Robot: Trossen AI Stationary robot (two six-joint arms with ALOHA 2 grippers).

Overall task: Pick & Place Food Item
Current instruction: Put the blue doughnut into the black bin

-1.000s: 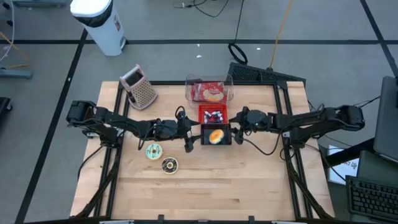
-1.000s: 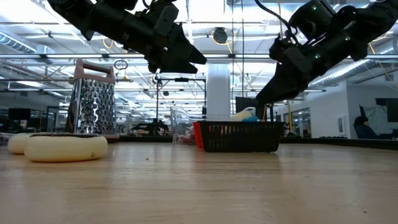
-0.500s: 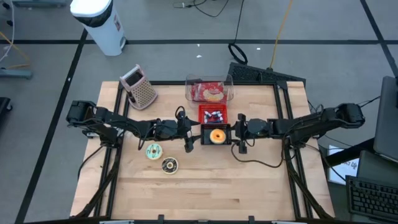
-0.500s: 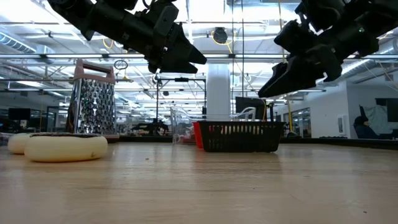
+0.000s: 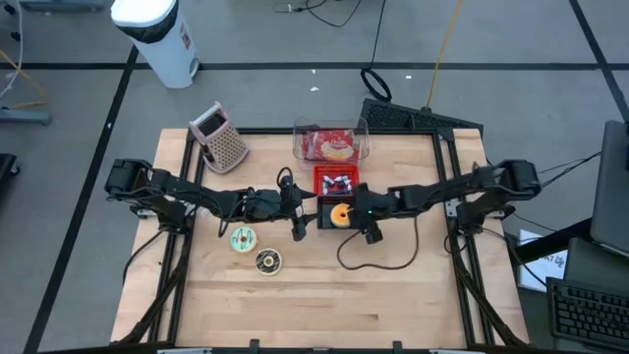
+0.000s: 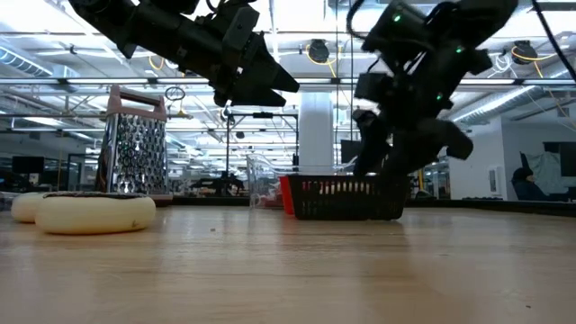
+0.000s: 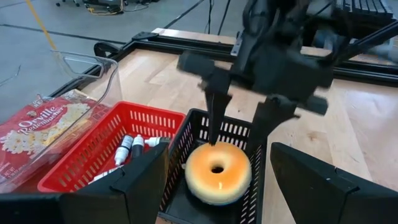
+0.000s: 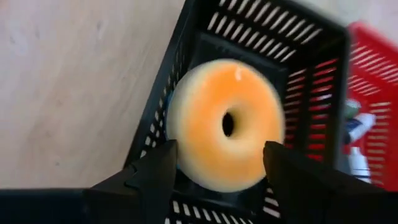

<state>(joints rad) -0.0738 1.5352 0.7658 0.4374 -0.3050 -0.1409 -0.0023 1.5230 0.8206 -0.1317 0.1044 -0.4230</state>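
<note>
The right gripper (image 7: 239, 127) stands open over the orange donut (image 7: 217, 172) in the black basket (image 7: 186, 148), without holding it. The left gripper (image 5: 297, 214) is open and empty; the basket's bottom is mostly hidden.

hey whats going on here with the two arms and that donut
The right end effector is open and reaching down into the black basket, its fingers either side of the orange-glazed donut lying there, not gripping it. The left end effector hovers open beside the basket. Two more donuts sit on the table to the left.
</note>
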